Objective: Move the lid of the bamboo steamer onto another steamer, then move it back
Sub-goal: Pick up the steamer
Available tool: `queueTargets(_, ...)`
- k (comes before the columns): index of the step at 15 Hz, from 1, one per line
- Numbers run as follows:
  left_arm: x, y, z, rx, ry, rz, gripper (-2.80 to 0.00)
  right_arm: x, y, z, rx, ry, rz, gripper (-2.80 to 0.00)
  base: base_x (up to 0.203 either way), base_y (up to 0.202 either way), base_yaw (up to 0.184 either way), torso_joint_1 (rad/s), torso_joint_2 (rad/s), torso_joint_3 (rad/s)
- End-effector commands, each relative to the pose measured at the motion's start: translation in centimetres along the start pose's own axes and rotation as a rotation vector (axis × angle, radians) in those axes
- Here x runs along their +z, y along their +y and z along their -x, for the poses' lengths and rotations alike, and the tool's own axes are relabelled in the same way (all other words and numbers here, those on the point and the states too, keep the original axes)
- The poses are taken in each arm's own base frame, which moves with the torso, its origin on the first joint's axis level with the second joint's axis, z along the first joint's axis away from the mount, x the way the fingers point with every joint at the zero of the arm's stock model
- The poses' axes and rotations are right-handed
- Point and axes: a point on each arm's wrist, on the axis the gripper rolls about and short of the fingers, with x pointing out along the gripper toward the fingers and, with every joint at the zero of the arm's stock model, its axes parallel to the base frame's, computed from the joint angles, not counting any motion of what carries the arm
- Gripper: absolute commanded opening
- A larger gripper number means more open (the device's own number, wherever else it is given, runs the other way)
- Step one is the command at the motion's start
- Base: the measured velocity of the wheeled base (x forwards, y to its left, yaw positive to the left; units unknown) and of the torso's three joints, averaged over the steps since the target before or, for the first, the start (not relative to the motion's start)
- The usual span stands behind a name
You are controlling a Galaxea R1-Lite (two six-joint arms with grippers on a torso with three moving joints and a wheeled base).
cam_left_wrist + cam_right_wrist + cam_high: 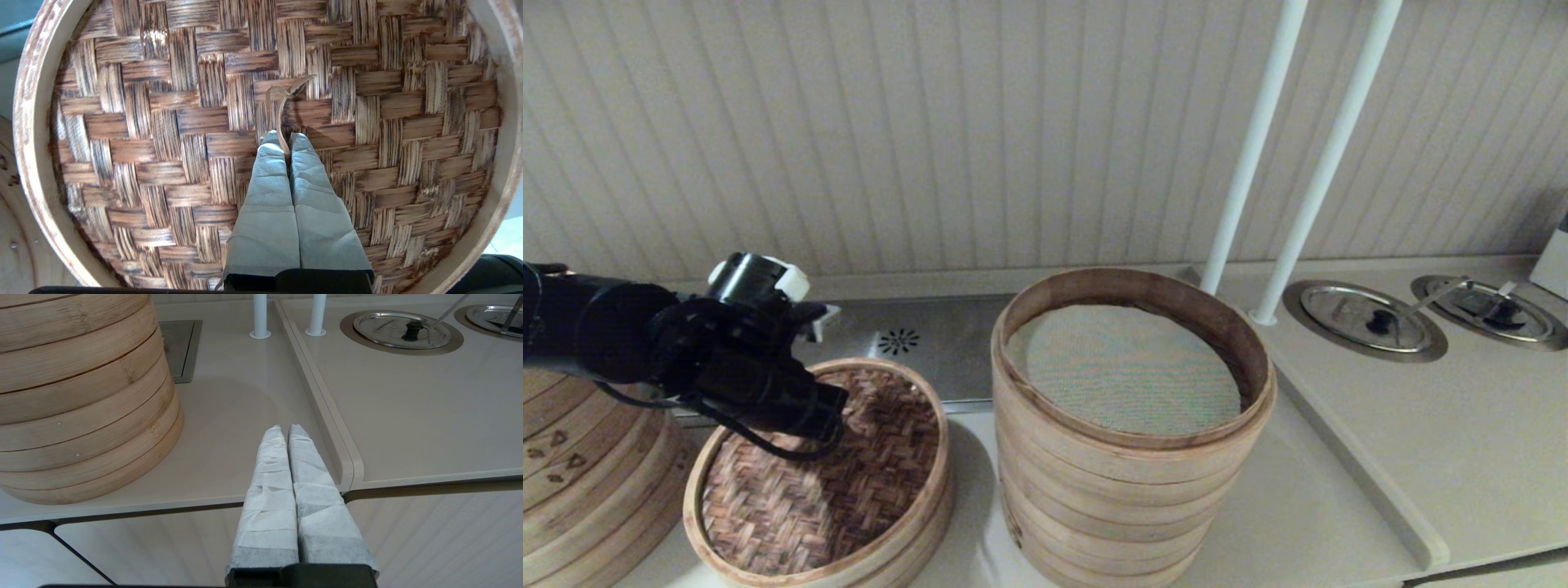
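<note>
Since the round, dark brown herringbone-woven bamboo steamer lid (821, 478) with its pale hoop rim is seen lying on a low steamer just left of the tall stack of pale bamboo steamer rings (1127, 433), with the stack's grey-green mesh liner (1123, 380) uncovered, it cannot be told whether the lid has yet been to the stack and back. The lid's small thin loop handle (282, 118) is pinched between the closed jaws of the left gripper (285, 141), pressed down at the lid's centre. A lift is judged to be either about to begin or just finished with the return. Right of the tall stack, the right gripper (284, 433) is held idle over the pale tabletop (245, 416), jaws closed on nothing. Farther off, right of the stack, two white poles (1290, 155) are mounted.
</note>
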Motion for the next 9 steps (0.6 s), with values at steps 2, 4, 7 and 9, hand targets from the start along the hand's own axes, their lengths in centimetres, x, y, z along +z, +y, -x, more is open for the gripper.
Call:
queueTargets(2, 0.2, 0.0, 1.7, -0.021, -0.048, 0.000, -2.80, -0.1, 0.0, 0.0, 0.000, 0.004, -0.001, -2.80, 0.000, 0.000, 0.000, 0.000, 0.00, 0.000)
queueTargets(4, 0.0, 0.0, 2.5, -0.051, -0.064, -0.003, -2.80, -0.1, 0.0, 0.0, 0.000, 0.004, -0.001, -2.80, 0.000, 0.000, 0.000, 0.000, 0.00, 0.000)
queueTargets(7, -0.4, 0.0, 3.8, -0.060, -0.067, -0.004, -2.80, -0.1, 0.0, 0.0, 0.000, 0.004, -0.001, -2.80, 0.000, 0.000, 0.000, 0.000, 0.00, 0.000)
queueTargets(9, -0.6, -0.1, 4.7, -0.097, -0.075, -0.007, -2.80, -0.1, 0.0, 0.0, 0.000, 0.004, -0.001, -2.80, 0.000, 0.000, 0.000, 0.000, 0.00, 0.000)
